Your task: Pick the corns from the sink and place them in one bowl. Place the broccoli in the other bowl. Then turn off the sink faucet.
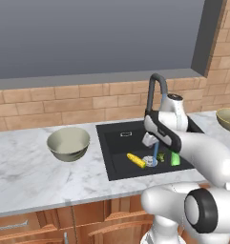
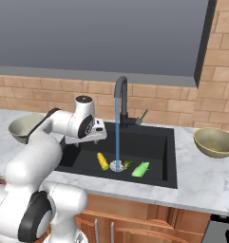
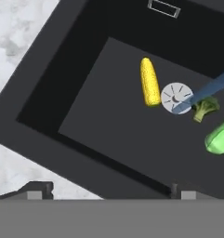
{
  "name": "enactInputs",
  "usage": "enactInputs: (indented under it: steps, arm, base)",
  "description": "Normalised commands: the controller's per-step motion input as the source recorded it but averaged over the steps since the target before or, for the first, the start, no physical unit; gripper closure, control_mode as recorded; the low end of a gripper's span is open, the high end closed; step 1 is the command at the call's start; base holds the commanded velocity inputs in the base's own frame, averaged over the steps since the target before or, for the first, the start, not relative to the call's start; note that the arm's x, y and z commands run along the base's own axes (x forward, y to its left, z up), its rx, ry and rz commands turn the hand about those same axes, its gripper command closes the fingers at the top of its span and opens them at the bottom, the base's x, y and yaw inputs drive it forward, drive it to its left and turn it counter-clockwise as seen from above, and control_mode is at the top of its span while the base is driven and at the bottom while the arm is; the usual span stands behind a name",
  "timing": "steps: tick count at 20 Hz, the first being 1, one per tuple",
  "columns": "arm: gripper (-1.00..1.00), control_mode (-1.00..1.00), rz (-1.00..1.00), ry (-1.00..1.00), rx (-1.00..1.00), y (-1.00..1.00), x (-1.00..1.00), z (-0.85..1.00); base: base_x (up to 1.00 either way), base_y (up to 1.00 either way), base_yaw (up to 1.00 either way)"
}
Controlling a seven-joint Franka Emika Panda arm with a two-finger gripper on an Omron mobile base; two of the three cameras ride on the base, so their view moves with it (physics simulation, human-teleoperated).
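1. The white arm rises from the base in front of the counter and bends forward over the sink (image 2: 158, 142), a black recessed basin set in the marble counter (image 1: 21, 167).
2. The gripper (image 3: 108, 189) hangs above the left part of the basin. In the hand view its two dark finger tips stand wide apart at the bottom, with nothing between them: the jaws are spread and hold nothing.
3. On the sink floor the yellow corn cob (image 3: 150, 82) lies just left of the round silver drain (image 3: 176, 97), near it but apart from it.
4. The broccoli (image 3: 205, 108), a small dark green lump, sits just beside the drain on its other side.
5. The light-green vegetable (image 2: 140, 169) lies next to the broccoli, nearest the right wall of the basin; all three foods lie in a row along the front of the sink floor.
6. A blue stream of water (image 2: 118, 133) falls from the spout onto the drain.
7. The pale grey-beige bowl (image 1: 68, 143) stands upright on the counter left of the sink.
8. The olive-tan bowl (image 2: 214, 142) stands on the counter right of the sink.
9. At the back edge of the sink the black gooseneck faucet (image 2: 121, 97) arches toward the basin, its small side lever (image 2: 142, 116) angled up to the right.
10. Behind it runs the brick backsplash (image 1: 64, 102).
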Motion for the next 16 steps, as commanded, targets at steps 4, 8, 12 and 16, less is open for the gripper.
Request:
enactInputs:
  steps: [4, 8, 12, 16]
  arm:
    - [-1.0, -1.0, 0.04, 0.03, 0.0, 0.0, 0.36, -0.42]
    - [-1.0, -1.0, 0.01, 0.0, 0.0, 0.0, 0.25, -0.42]
    - [-1.0, -1.0, 0.0, 0.0, 0.0, 0.0, 0.2, -0.41]
    - [-1.0, -1.0, 0.0, 0.0, 0.0, 0.0, 0.16, -0.39]
  base:
    - [0.0, 0.0, 0.0]
    - [0.0, 0.0, 0.0]
    - [0.0, 0.0, 0.0]
    - [0.0, 0.0, 0.0]
